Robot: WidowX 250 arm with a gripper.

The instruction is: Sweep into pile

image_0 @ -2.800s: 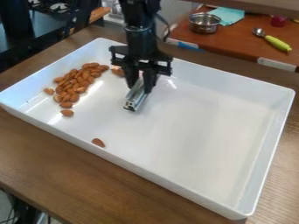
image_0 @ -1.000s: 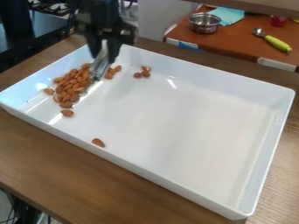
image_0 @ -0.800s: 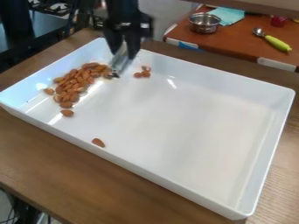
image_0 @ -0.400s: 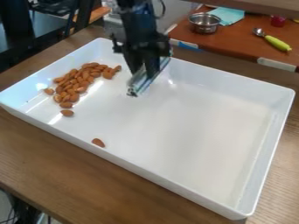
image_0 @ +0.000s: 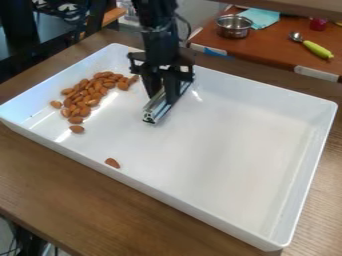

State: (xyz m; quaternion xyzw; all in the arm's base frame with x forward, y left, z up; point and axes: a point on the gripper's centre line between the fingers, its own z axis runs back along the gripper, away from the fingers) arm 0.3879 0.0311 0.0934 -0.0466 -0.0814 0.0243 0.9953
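The gripper (image_0: 165, 97) hangs over the upper middle of the white tray (image_0: 304, 165), shut on a silver metal bar (image_0: 156, 110) that slants down toward the left front. To the left of the bar, a heap of almonds (image_0: 85, 96) lies along the tray's left end. One almond (image_0: 77, 129) rests just in front of the heap, and a lone almond (image_0: 112, 163) sits by the front wall. The floor behind the gripper and bar is hidden.
High tray walls surround the work area on a brown wooden table (image_0: 87, 185). Behind, an orange-brown surface holds a metal pot (image_0: 234, 26), a teal cloth (image_0: 259, 18) and a green-handled spoon (image_0: 316, 49).
The gripper went left to the heap with the bar, then came back right and toward the front. Several almonds behind it at the back wall are now out of sight.
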